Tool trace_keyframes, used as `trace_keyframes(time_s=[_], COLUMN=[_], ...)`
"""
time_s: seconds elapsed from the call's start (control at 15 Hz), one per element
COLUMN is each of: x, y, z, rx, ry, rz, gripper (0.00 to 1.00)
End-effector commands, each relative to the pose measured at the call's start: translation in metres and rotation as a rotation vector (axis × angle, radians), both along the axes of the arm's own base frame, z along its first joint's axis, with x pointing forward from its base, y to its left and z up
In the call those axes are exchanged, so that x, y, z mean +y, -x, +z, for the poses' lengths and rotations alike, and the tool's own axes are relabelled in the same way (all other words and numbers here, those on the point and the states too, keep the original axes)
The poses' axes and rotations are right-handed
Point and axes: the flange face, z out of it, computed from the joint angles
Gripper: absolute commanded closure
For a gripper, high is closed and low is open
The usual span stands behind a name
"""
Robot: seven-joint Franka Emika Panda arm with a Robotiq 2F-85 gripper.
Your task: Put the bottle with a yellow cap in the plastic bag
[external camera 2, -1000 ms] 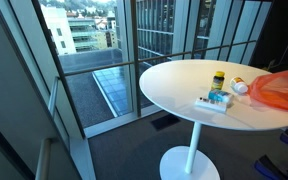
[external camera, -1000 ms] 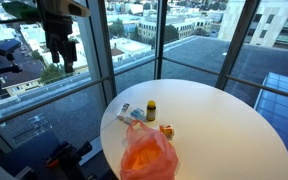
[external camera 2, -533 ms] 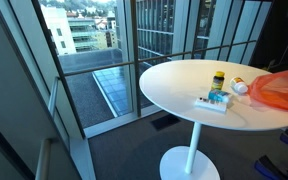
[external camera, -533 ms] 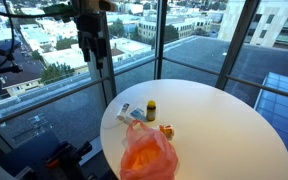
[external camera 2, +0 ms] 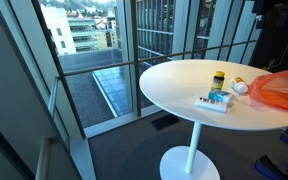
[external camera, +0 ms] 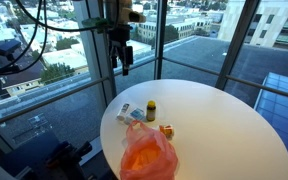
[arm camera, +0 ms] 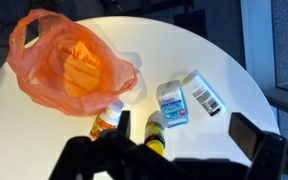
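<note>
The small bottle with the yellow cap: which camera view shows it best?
An exterior view shows the small yellow-capped bottle best: whole, upright, seen from the side. In an exterior view it is also whole, but smaller. The wrist view shows it from above, partly hidden by the dark claw.

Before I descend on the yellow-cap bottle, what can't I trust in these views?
- Gripper: exterior view, too small and dark to judge open or shut.
- Yellow-cap bottle: wrist view, lower part hidden by the gripper.
- Plastic bag: exterior view, cut by the right edge; its opening is unclear.
</note>
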Motion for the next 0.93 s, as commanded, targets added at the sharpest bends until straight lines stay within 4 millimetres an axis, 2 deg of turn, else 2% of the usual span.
trace_keyframes(time_s=[0.0,0.07,0.4,0.6,0.87], x=[-0.015,-0.011,-0.011,-0.016,-0.028], y=[-0.021,-0.011,-0.013,-0.024,-0.049], z=[0.009,-0.002,-0.006,-0.009,-0.021], rx=[0.005,0.005,0.013,-0.021,-0.095], ry=[0.012,-0.004,-0.005,0.003,0.002], rz=[-0.058,-0.027,-0.026,-0.045,-0.052], gripper=[0.0,0.0,0.0,0.0,0.0])
